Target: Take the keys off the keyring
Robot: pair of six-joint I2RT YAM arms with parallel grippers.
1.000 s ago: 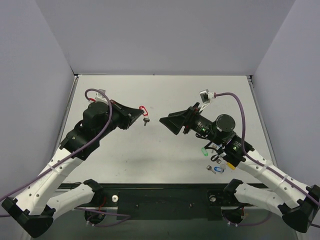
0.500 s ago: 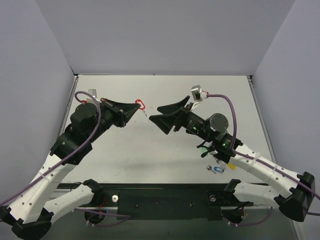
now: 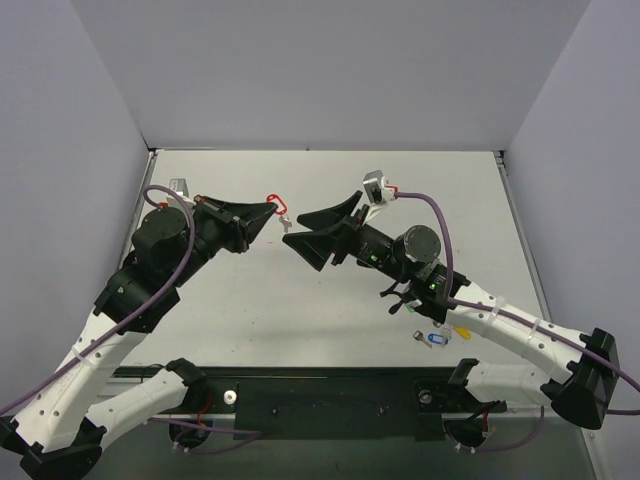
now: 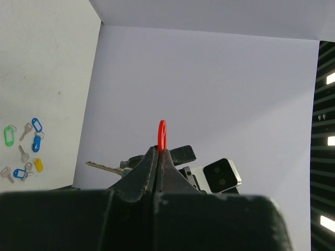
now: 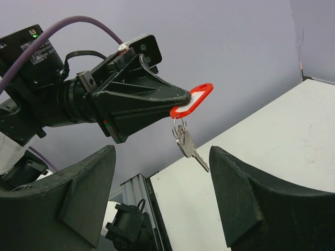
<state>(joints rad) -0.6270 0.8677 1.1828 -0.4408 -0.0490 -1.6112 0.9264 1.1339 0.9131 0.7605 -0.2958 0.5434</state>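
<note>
My left gripper [image 3: 271, 208] is shut on the red tag of the keyring [image 3: 281, 206] and holds it up above the table. The silvery key [image 3: 288, 226] hangs from its split ring below the tag. In the right wrist view the red tag [image 5: 192, 100] sticks out of the left gripper [image 5: 180, 97], with the key [image 5: 187, 144] dangling under it. My right gripper [image 3: 298, 231] is open and empty just right of the key; its fingers [image 5: 89, 193] stand wide apart, short of the key. In the left wrist view the tag [image 4: 162, 134] shows edge-on above the closed fingertips [image 4: 158, 152].
Loose tags and keys lie on the table near the right arm: a green tag [image 3: 405, 300], a blue tag [image 3: 434, 339] and a yellow tag [image 3: 462, 330]. They also show in the left wrist view, among them the green one [image 4: 9, 135]. Grey walls enclose the table.
My left gripper has lifted the red tag and key slightly up and back. My right gripper has moved left towards the hanging key, still open.
</note>
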